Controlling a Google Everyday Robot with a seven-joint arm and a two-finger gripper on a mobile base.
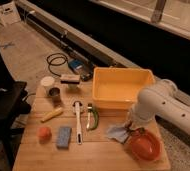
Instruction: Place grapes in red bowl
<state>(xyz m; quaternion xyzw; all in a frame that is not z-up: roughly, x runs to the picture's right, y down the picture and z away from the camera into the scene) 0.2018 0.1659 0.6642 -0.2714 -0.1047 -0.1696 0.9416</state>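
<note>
Desk [103,152]: a pale wooden top seen from above and in front, carrying everything listed here.
Round fruit [44,133]: orange-pink, alone at the near left.
Yellow piece [51,115]: a small banana-like shape, just beyond the fruit.
Cup [48,82]: pale, at the far left, with a darker small tin [55,94] beside it.
Blue sponge [64,136]: flat, near edge, just right of the round fruit.
Brush [77,121]: white long handle, lying near to far, right of the sponge.
Green tool [90,116]: short, lying beside the brush.
Cloth [117,132]: light blue, crumpled, just left of the red bowl.
Yellow tub [122,86]: large, rectangular, at the far centre-right.
Red bowl [144,146]: round, shallow, thick-rimmed, at the near right corner.
Arm [158,102]: white, reaching in from the right, bent down over the bowl.
Claw [134,131]: right at the far left rim of the red bowl; how its fingers stand cannot be told.
Grapes: cannot be made out; they may be hidden under the arm and claw at the bowl.
</note>
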